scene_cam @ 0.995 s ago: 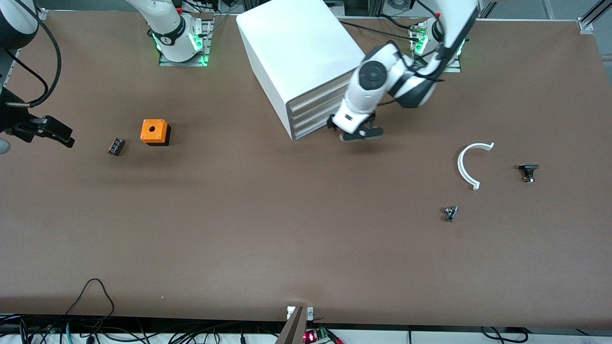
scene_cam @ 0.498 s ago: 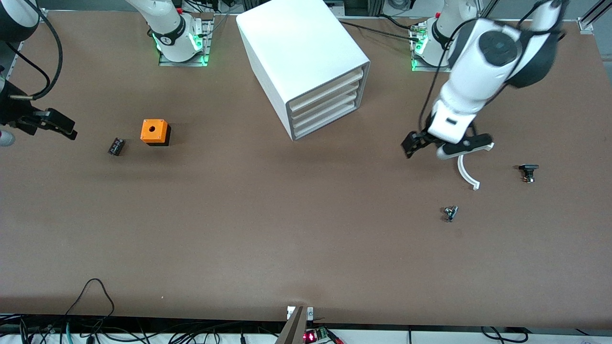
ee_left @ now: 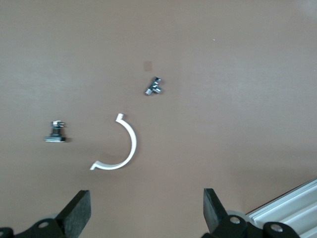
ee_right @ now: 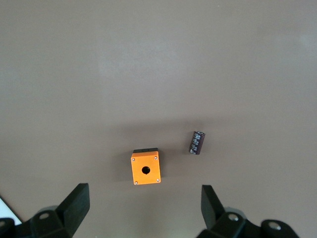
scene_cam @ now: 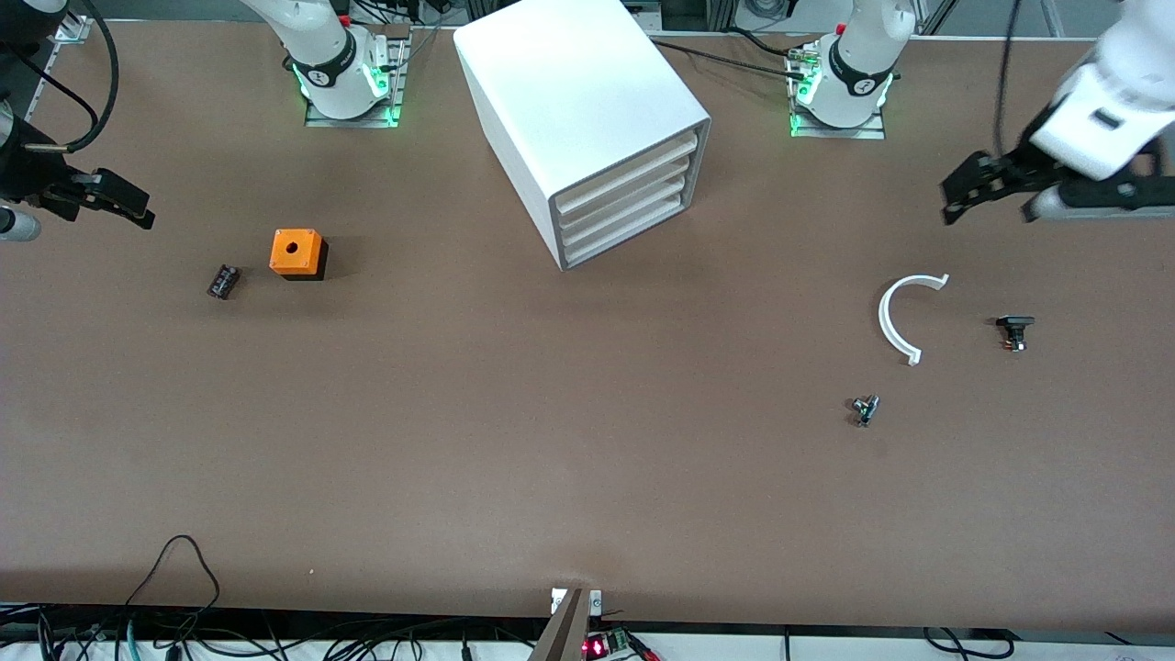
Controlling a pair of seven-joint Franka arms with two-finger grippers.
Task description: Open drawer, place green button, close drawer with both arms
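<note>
We see right gripper half cut off by front view's edge, arm mostly out of frame. Left gripper blurry. Small part too tiny for us to name. Drawer inside hidden.

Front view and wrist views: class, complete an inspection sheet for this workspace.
Surface: brown matte table, flat.
Job's things: lowest white plastic drawer of the white box cabinet, shut; green-capped button, nothing seen.
Clutter: orange cube with a hole; small dark cylinder; white plastic half-ring; black-capped small part; tiny grey metal part.
Grippers: left gripper open, over the table's left-arm end; right gripper open, over its right-arm end.
Cables: black cables at the camera-side edge.
Surroundings: aluminium frame rail.
</note>
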